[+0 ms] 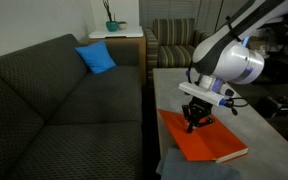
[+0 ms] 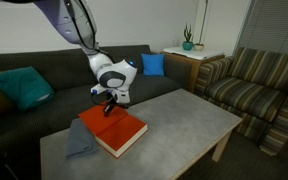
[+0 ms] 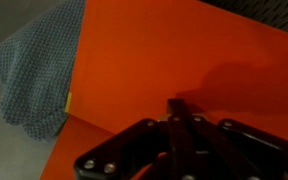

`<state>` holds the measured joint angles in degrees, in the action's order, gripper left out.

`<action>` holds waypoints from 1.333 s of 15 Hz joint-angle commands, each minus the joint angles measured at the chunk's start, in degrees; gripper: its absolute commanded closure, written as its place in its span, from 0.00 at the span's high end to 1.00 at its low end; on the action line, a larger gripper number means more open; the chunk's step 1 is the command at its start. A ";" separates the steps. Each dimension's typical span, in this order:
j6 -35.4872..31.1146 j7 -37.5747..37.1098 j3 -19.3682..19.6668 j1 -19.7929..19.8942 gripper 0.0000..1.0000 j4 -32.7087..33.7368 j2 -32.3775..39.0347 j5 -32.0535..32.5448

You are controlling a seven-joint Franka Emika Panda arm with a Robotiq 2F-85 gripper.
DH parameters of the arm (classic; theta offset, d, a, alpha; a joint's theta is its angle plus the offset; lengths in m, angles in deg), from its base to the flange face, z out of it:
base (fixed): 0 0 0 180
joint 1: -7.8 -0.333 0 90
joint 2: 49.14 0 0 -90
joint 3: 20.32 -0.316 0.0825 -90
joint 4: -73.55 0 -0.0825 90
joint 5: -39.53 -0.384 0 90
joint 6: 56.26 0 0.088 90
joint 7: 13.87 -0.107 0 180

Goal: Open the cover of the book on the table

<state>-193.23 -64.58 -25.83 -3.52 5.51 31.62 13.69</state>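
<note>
An orange-red book lies open on the grey table in both exterior views (image 1: 199, 138) (image 2: 114, 131). Its cover fills the wrist view (image 3: 164, 60). My gripper (image 1: 195, 121) (image 2: 109, 107) hangs at a tilt over the middle of the cover, tips at or just above it. In the wrist view the fingers (image 3: 176, 112) are pressed together, shut and empty, with their shadow on the cover. I cannot tell whether the tips touch the cover.
A grey-blue cloth (image 3: 34, 75) (image 2: 79, 143) lies against the book's side near the table (image 2: 184, 125) edge. A dark sofa (image 1: 64, 110) with a blue cushion (image 1: 96, 58) stands beside the table, and a striped armchair (image 2: 254, 85) beyond it.
</note>
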 commanded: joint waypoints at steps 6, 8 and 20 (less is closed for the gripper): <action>0.54 -0.83 2.23 -1.50 0.00 -6.64 -8.05 1.12; 0.42 -0.84 2.39 -1.68 0.00 -7.85 -9.48 1.12; -0.88 -1.59 2.13 -1.86 0.47 -13.35 -14.70 4.20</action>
<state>-193.20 -64.96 -24.15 -4.86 -3.36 20.40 16.55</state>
